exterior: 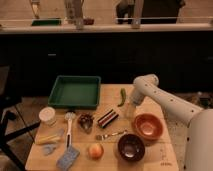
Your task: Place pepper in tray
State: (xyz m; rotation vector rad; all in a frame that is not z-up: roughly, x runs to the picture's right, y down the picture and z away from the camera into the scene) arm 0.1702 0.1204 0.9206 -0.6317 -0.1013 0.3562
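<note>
The pepper point(121, 96) is lying on the wooden table point(112, 159) just right of the frame's centre. It sits close beside the right rim of the tray point(56, 92) but outside it, with its length running roughly up and down the frame.

The gripper point(131, 107) is hanging from the pale arm just to the right of the pepper and slightly lower in the frame, above bare table between the pepper and the reddish bowl point(148, 126). I cannot tell whether the claw is open or closed, but nothing appears to be in its hold.

The pepper is likely very light, smooth-skinned and a little slippery. It is probably firm enough for a gentle pinch, though hard pressure could bruise or split it. The thicker middle, gripped across its narrow width, is looking like the safest hold. The tapering tip is probably offering too little to grip.
</note>
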